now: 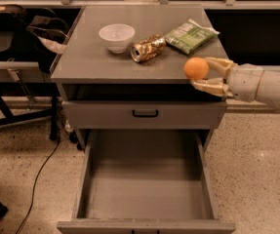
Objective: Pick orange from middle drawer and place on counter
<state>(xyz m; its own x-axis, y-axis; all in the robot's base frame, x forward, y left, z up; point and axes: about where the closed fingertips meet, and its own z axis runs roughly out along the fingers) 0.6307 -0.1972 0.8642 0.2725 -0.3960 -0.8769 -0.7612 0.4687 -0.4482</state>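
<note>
As end effector (200,72) clamps orange (196,68) — fruit betw. its tips | at counter (90,57) front-rt edge

Nothing is legible on can (148,48), packet (191,35) or hand (201,74) beside counter (105,65).

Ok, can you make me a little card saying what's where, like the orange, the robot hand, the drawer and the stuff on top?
orange: in the air at the counter's front corner, not yet set down
gripper: shut on the orange, reaching in from the side
middle drawer: pulled open, nothing visible inside
counter: holds white bowl, gold can on its side, green packet
upper drawer: closed
</note>
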